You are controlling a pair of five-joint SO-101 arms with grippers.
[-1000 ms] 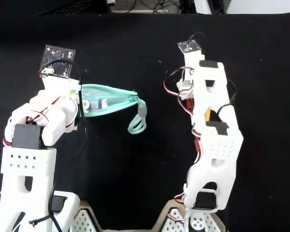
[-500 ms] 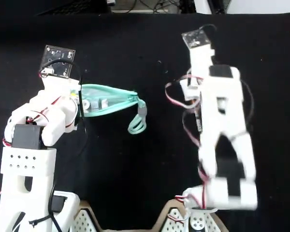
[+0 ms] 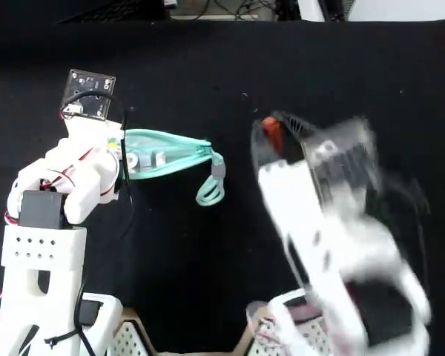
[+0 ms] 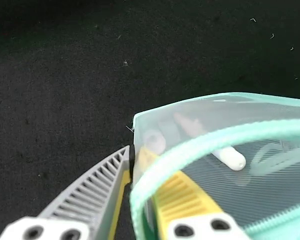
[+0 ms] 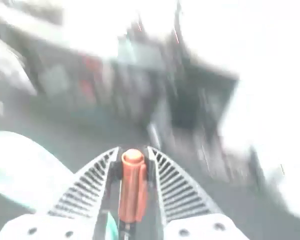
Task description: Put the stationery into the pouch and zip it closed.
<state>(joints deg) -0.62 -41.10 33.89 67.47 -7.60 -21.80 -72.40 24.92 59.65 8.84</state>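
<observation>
The left gripper [image 4: 134,151] has its fingers pinched on the pouch [image 3: 167,156] rim (pouch lengthwise across the worktop [image 3: 208,74]). The right gripper [image 5: 133,152] fingers clamp an orange marker [image 5: 132,190], which points along them.

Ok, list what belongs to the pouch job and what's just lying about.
Job: pouch, held by left gripper; white stationery inside it; orange marker in right gripper.
Lying about: cables beyond the black table's far edge.
</observation>
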